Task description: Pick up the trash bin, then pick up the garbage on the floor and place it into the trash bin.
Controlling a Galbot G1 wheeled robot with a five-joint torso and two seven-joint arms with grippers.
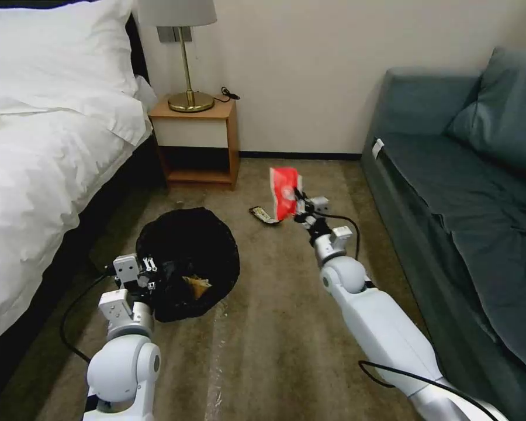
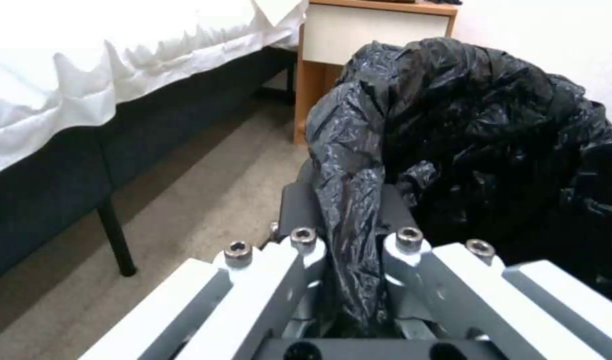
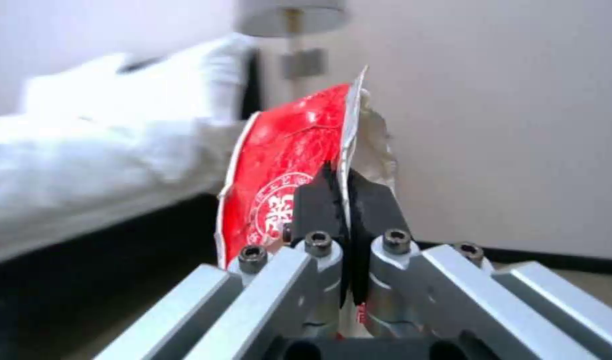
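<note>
The trash bin (image 1: pixel 188 263), draped in a crinkled black bag, hangs over the carpet beside the bed. My left gripper (image 1: pixel 150 273) is shut on its near rim, pinching a fold of the bag (image 2: pixel 349 200) between the fingers. A crumpled brown paper piece (image 1: pixel 197 286) lies inside the bin. To the right, my right gripper (image 1: pixel 298 204) is shut on a red snack packet (image 1: pixel 284 192), which it holds upright above the floor; in the right wrist view the red packet (image 3: pixel 286 165) stands clamped between the dark pads (image 3: pixel 372 200). A dark-and-yellow wrapper (image 1: pixel 263 214) lies on the carpet just left of the packet.
A bed with white linen (image 1: pixel 41 152) runs along the left. A wooden nightstand (image 1: pixel 199 143) with a brass lamp (image 1: pixel 188 70) stands against the far wall. A teal sofa (image 1: pixel 467 193) lines the right. Open carpet (image 1: pixel 274 339) lies between my arms.
</note>
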